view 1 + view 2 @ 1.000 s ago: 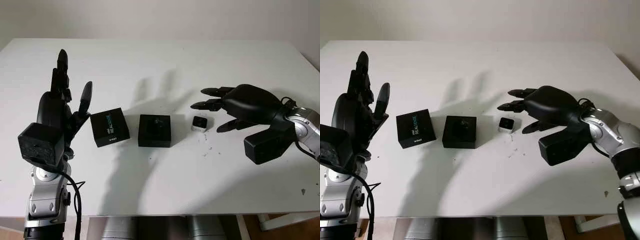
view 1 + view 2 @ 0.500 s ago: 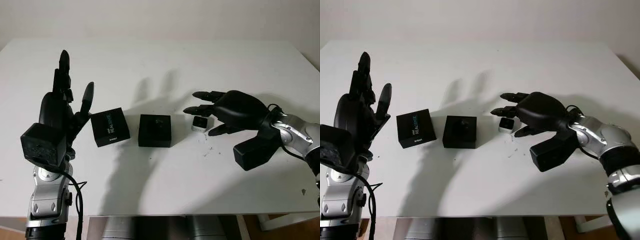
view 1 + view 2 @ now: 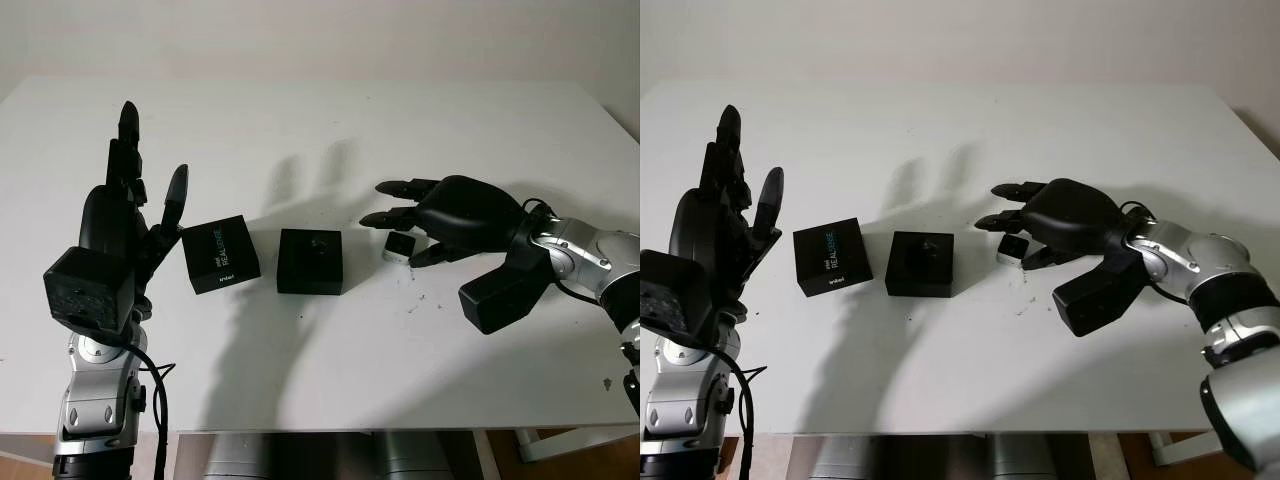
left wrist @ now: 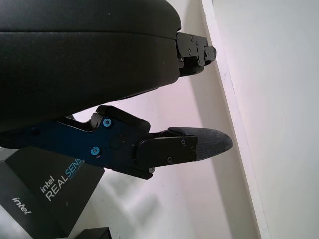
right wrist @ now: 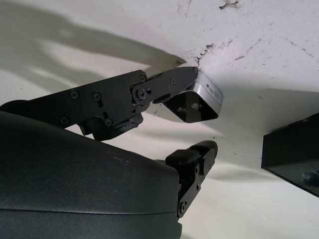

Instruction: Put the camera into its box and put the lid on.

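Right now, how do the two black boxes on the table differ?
The lid carries white and blue lettering on top; the box has a plain black recessed top. The lid sits turned at an angle; the box sits square to the table edge. The lid is beside the raised, open left hand; the box lies nearer the camera, where the right hand reaches. Both are black, square and similar in size.

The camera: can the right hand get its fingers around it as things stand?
Probably yes. The right hand hangs open right over the camera, one finger already at its side, and nothing lies between; the open box stands well apart.
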`<state>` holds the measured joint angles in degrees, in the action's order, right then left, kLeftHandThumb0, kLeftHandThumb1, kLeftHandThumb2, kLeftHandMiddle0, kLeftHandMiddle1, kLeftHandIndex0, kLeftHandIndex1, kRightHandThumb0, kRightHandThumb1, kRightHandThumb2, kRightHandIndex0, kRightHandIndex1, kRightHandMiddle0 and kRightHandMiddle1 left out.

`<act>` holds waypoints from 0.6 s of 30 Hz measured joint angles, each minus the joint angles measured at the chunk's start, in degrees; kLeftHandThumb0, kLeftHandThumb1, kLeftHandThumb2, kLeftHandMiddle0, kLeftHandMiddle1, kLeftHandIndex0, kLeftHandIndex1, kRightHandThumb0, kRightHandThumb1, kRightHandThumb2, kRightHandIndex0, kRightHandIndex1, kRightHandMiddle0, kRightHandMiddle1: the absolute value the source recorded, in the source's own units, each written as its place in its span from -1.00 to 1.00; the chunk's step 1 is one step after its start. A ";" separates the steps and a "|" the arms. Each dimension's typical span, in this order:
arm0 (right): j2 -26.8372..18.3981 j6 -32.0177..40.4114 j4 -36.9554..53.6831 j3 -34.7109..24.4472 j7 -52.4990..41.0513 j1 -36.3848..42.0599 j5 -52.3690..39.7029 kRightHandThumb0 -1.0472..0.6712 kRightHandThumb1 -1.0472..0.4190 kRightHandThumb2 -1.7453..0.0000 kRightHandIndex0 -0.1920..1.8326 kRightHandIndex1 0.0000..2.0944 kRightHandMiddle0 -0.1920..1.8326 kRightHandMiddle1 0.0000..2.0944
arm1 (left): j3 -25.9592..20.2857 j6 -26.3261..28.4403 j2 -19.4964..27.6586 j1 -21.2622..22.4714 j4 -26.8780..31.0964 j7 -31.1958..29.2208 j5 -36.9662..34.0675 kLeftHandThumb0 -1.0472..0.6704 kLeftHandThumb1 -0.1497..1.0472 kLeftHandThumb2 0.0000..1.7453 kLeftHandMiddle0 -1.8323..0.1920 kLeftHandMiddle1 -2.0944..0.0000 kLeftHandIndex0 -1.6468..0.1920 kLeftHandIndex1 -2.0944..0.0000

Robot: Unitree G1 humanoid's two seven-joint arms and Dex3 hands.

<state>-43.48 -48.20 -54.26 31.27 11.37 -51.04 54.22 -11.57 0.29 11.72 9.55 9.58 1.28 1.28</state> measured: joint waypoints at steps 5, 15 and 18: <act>-0.01 0.27 -0.22 1.15 -0.07 -1.33 0.79 -0.11 -0.97 0.93 -0.56 -0.94 -0.27 -0.89 | -0.01 0.00 -0.31 -0.12 0.12 0.01 -0.01 -0.45 1.00 -0.46 0.83 0.95 0.86 0.95; -0.07 0.64 -1.69 1.89 -1.40 -2.26 1.14 -0.13 -0.99 0.93 -0.55 -0.94 -0.26 -0.89 | -0.04 0.00 -0.40 -0.21 0.15 0.25 0.57 -0.43 1.00 -0.45 0.81 0.95 0.85 0.95; -0.09 0.59 -1.90 1.96 -1.33 -2.26 1.14 -0.11 -0.98 0.94 -0.55 -0.94 -0.25 -0.88 | -0.04 -0.01 -0.43 -0.21 0.15 0.26 0.55 -0.43 1.00 -0.44 0.82 0.95 0.85 0.95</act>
<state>-43.57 -47.61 -56.15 33.22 10.04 -53.31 55.36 -11.61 0.27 11.30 9.34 9.73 1.54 1.83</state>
